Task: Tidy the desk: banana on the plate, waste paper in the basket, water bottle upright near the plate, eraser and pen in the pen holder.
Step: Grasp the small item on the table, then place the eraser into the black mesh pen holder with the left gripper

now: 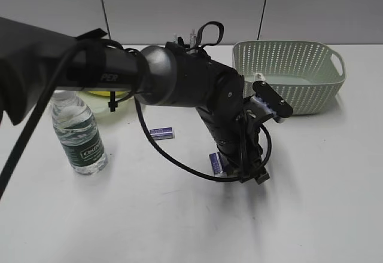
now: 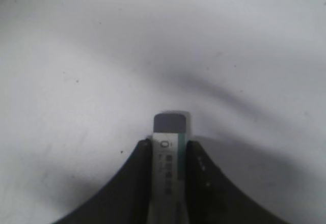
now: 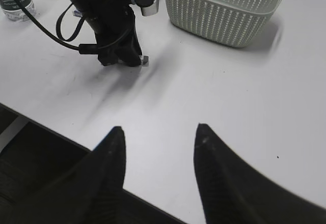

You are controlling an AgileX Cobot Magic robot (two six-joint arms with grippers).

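Observation:
My left gripper [image 2: 169, 145] is shut on an eraser [image 2: 170, 124] with a white printed sleeve and a dark end, held low over the desk [image 1: 179, 215]. In the exterior view the left arm reaches across the middle and the gripper [image 1: 258, 178] points down at the desk. My right gripper [image 3: 158, 132] is open and empty over the desk's front edge. The water bottle [image 1: 81, 134] stands upright at the left. The basket [image 1: 290, 75] stands at the back right with a small white scrap [image 1: 258, 76] inside. A bit of yellow banana [image 1: 111, 93] shows behind the arm; the plate and pen holder are mostly hidden.
Two blue-sleeved erasers lie on the desk, one [image 1: 161, 132] left of the arm and one [image 1: 215, 163] right beside it. The basket [image 3: 224, 10] and the left arm [image 3: 109, 25] show in the right wrist view. The desk's front edge [image 3: 51, 124] drops off there.

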